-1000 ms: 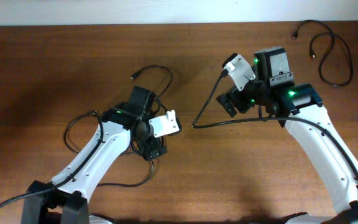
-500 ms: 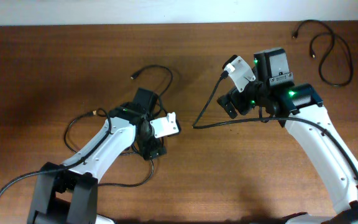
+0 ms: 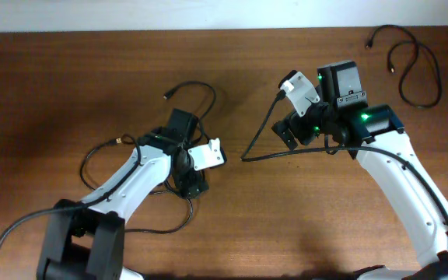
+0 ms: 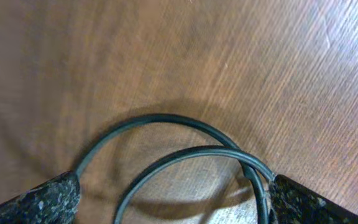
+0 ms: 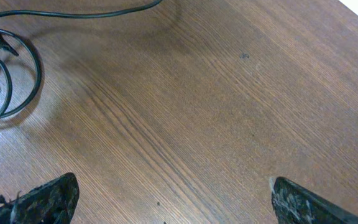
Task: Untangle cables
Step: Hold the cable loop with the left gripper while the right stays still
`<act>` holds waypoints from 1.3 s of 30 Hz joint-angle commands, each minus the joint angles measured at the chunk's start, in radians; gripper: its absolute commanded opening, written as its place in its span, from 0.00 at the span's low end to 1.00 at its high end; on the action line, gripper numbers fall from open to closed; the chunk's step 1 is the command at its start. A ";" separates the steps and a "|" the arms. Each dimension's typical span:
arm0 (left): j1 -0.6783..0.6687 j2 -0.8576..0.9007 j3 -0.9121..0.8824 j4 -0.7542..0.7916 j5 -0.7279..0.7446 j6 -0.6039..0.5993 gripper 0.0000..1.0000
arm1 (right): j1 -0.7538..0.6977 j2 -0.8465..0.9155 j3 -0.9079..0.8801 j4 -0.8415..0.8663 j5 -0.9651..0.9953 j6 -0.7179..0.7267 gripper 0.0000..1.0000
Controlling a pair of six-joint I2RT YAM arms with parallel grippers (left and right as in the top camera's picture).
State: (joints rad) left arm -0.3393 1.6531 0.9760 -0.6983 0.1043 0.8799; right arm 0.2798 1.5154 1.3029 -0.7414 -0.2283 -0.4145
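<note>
The cables point(image 3: 203, 92) are thin black cords lying in loose, crossing loops on the left half of the wooden table, with a gold-tipped plug point(image 3: 118, 141) showing. My left gripper point(image 3: 188, 183) is low over this tangle. In the left wrist view two curved strands point(image 4: 166, 134) cross between its open fingers point(image 4: 39, 200), one touching the right finger. My right gripper point(image 3: 289, 131) hovers open over bare wood, nothing between its fingertips point(image 5: 298, 200). Its own camera cable runs over the arm.
A separate black cable point(image 3: 413, 68) lies in a loose curve at the far right corner. The table's back edge meets a white wall point(image 3: 208, 12). Cable loops point(image 5: 14, 84) show at the left edge of the right wrist view.
My left arm has lowered slightly toward the tangle. The right arm has not moved. Both grippers stay open.
</note>
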 commanded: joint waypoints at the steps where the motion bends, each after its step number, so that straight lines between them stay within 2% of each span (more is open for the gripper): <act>1: 0.002 0.050 -0.010 -0.021 0.051 0.057 0.99 | 0.008 -0.022 -0.007 -0.004 0.005 0.004 0.98; 9: 0.002 0.051 -0.009 -0.015 0.167 0.056 0.98 | 0.008 -0.022 -0.007 -0.004 0.005 0.004 0.98; 17: 0.001 0.050 0.070 -0.103 0.143 0.056 0.99 | 0.008 -0.022 -0.007 -0.003 0.005 0.004 0.98; 21: 0.002 0.050 0.076 -0.105 0.017 0.056 0.99 | 0.008 -0.022 -0.007 -0.003 0.005 0.004 0.98; 29: 0.002 0.050 0.076 -0.100 -0.132 0.052 0.96 | 0.008 -0.021 -0.007 -0.004 0.005 0.004 0.98; 35: 0.004 0.050 0.076 -0.086 -0.121 0.048 0.93 | 0.008 -0.021 -0.007 -0.004 0.005 0.004 0.98; 39: 0.004 0.050 0.076 -0.081 -0.018 0.048 0.89 | 0.008 -0.021 -0.007 -0.004 0.005 0.004 0.98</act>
State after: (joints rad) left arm -0.3393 1.6966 1.0344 -0.7818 -0.0036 0.9241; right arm 0.2798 1.5154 1.3029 -0.7448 -0.2283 -0.4152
